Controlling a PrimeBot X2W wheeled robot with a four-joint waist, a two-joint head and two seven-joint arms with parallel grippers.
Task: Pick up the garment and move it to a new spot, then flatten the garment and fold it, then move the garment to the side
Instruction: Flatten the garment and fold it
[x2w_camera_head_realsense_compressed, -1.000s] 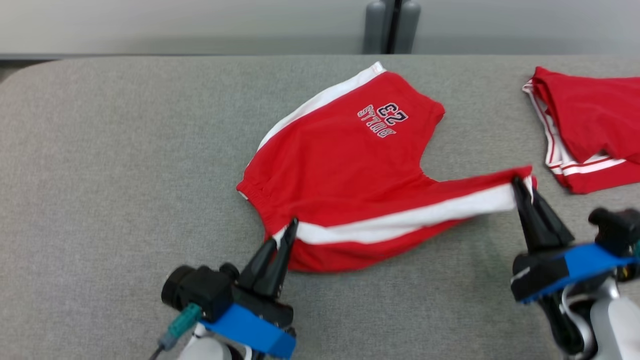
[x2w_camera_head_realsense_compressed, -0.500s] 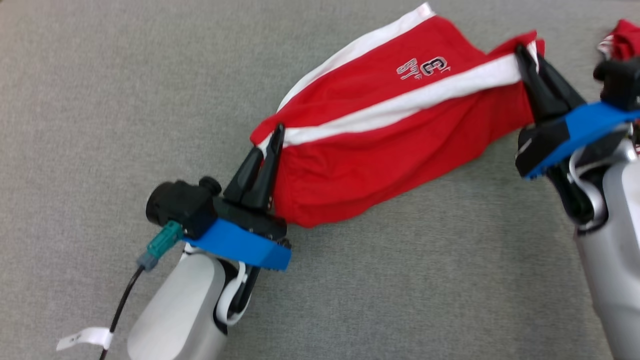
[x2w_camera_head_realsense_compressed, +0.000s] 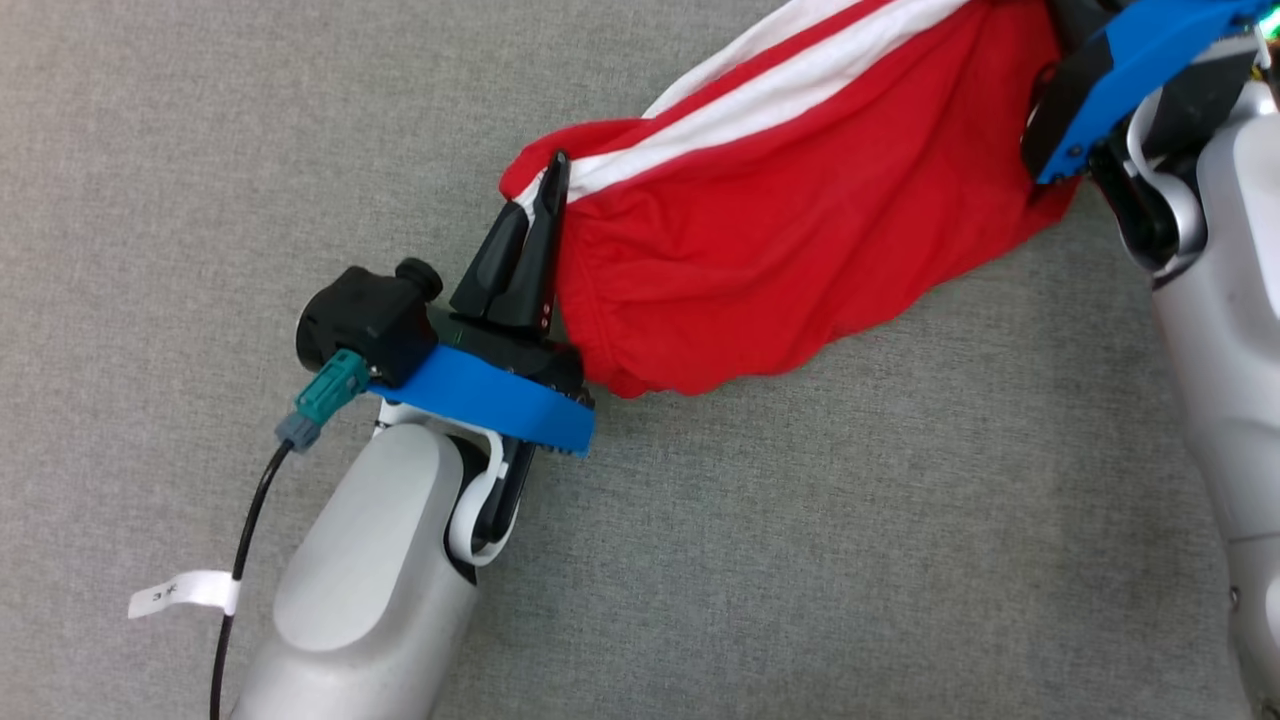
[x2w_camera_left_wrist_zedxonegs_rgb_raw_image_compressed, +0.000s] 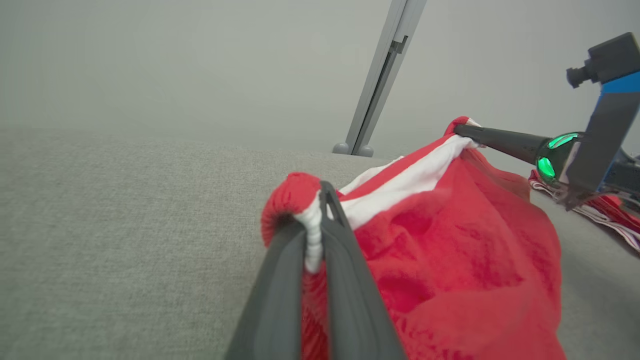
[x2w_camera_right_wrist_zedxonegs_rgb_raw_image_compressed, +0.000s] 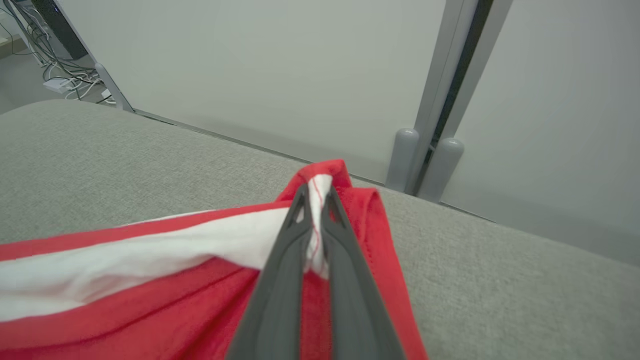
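Note:
The garment (x2w_camera_head_realsense_compressed: 790, 250) is a pair of red shorts with white side stripes, held up off the grey padded table (x2w_camera_head_realsense_compressed: 200, 150) and sagging between my two grippers. My left gripper (x2w_camera_head_realsense_compressed: 555, 175) is shut on its elastic waistband corner at the left end; the left wrist view shows that pinch (x2w_camera_left_wrist_zedxonegs_rgb_raw_image_compressed: 320, 220) with the garment (x2w_camera_left_wrist_zedxonegs_rgb_raw_image_compressed: 450, 260) hanging to the right. My right gripper (x2w_camera_right_wrist_zedxonegs_rgb_raw_image_compressed: 315, 200) is shut on a leg hem of the garment (x2w_camera_right_wrist_zedxonegs_rgb_raw_image_compressed: 125, 280). Its blue bracket (x2w_camera_head_realsense_compressed: 1120, 60) is at the top right of the head view, fingertips out of frame. The left wrist view also shows the right gripper (x2w_camera_left_wrist_zedxonegs_rgb_raw_image_compressed: 465, 131).
Another red and white garment (x2w_camera_left_wrist_zedxonegs_rgb_raw_image_compressed: 610, 215) lies on the table behind the right gripper in the left wrist view. A grey post (x2w_camera_right_wrist_zedxonegs_rgb_raw_image_compressed: 440, 100) stands against the wall beyond the table's far edge. A black cable with a white tag (x2w_camera_head_realsense_compressed: 180, 595) trails from my left arm.
Both grippers have lowered the garment towards the table, and it still hangs between them. The head camera has tilted down and the whole picture has shifted.

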